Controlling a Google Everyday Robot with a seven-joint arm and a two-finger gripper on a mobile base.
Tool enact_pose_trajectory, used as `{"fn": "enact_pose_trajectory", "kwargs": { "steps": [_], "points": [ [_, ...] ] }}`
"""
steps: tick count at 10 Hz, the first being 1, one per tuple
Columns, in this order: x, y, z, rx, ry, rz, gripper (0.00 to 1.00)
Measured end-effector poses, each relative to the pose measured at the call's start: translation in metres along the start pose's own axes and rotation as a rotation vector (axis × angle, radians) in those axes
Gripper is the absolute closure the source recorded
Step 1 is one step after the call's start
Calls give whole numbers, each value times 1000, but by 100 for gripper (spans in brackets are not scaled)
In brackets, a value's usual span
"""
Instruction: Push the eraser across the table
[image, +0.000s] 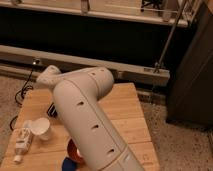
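Observation:
My thick white arm (85, 120) reaches from the bottom of the camera view up over the light wooden table (127, 112), and its wrist (47, 77) bends back down at the far left. My gripper (52, 109) hangs below the wrist, low over the table's left middle. A small dark part shows beside the arm. Whether the black eraser shows there as its own shape, is merged with that dark part or is hidden behind the arm can't be told.
A white cup (42, 128) stands on the table's left side, with a pale bottle (22, 142) lying near the front left edge. An orange thing (73, 148) and a small blue object (67, 164) peek out by the arm's base. A dark cabinet (192, 70) stands to the right.

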Motion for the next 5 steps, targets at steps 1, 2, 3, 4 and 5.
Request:
{"fn": "enact_pose_trajectory", "kwargs": {
  "steps": [1,2,3,4,5],
  "points": [
    [-7,6,-2,0,-10,-10,35],
    [-17,14,-3,2,-25,-24,35],
    [-28,19,-6,9,-41,-39,35],
    [-40,24,-9,18,-57,-53,35],
    [-51,25,-12,23,-73,-53,35]
  ]
}}
